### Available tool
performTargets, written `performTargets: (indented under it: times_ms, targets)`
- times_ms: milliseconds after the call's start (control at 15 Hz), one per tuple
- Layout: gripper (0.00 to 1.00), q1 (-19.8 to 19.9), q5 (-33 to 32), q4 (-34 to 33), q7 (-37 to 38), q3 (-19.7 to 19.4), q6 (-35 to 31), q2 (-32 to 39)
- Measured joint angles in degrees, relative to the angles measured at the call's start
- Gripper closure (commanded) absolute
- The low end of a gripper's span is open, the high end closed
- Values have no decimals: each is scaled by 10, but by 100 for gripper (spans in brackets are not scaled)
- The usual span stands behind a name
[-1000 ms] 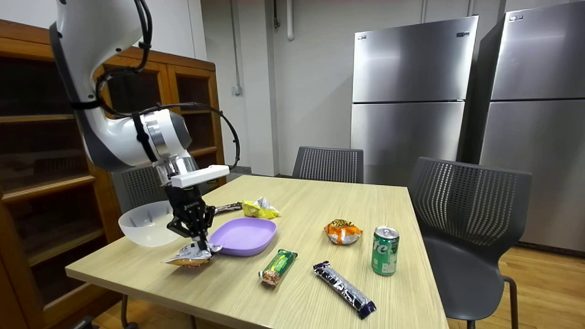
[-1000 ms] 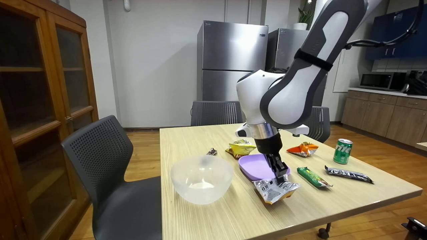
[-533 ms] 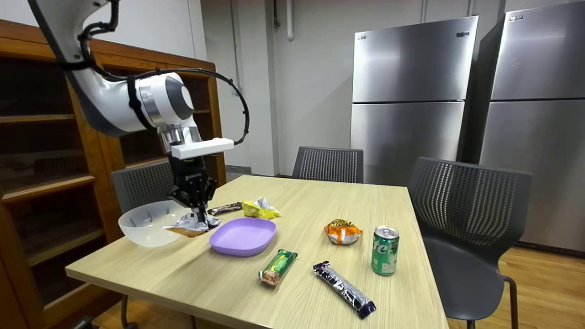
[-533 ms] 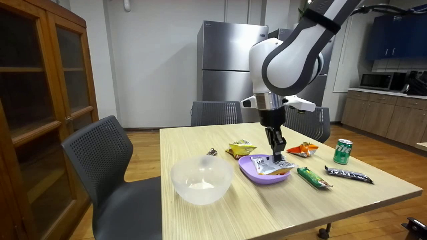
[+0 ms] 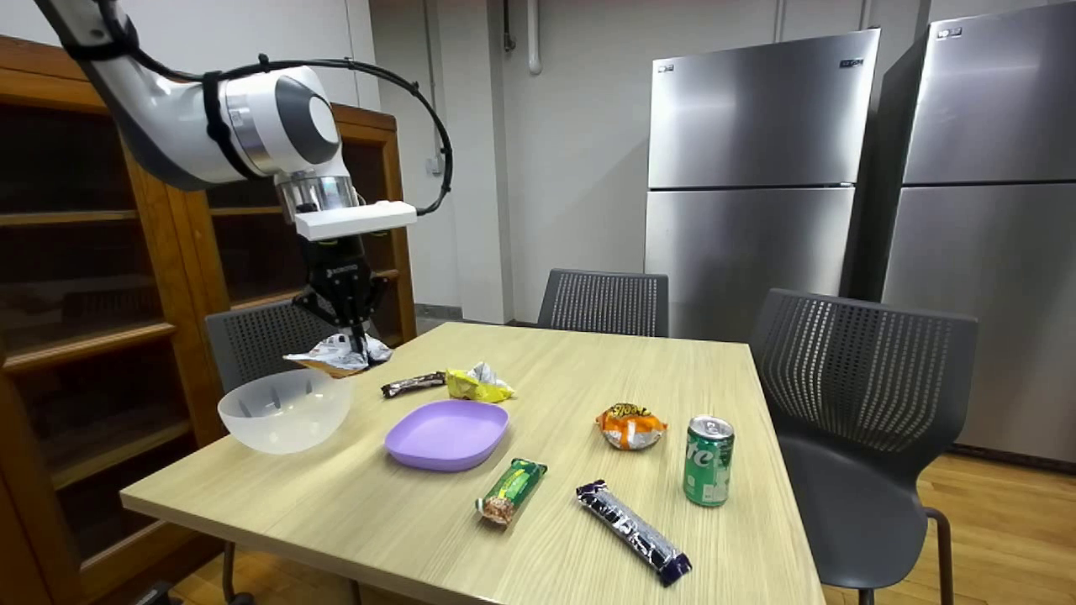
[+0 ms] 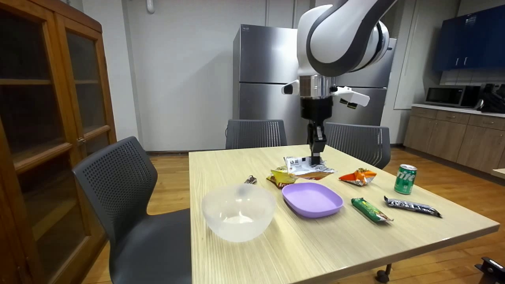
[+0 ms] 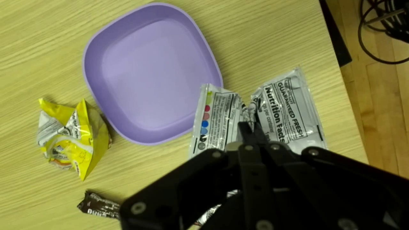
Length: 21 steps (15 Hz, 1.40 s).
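My tool point(image 7: 251, 128) is closed tight on the silver snack bag point(image 7: 282, 111) at a crumpled fold, above the surface point(image 5: 622, 370); in wrist view the purple plate point(image 7: 153, 73) lies toward ten o'clock from it.

Even indoor light fills both exterior views — glare whitening a steel refrigerator point(image 6: 266, 71), a faint slanting shadow on the wall point(image 6: 181, 86) — while the wrist view runs yellower and slightly soft, the gripper point(image 7: 251, 128) sunk in near-black.
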<state>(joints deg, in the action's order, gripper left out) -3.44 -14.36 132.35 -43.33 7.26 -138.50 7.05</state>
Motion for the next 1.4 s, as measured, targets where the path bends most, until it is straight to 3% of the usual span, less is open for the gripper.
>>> performTargets:
  times_ms: [733,1400]
  targets:
    - [100,-62,34,-53,38,35,12,3]
    - [100,-101,23,-161,121,48,57,109]
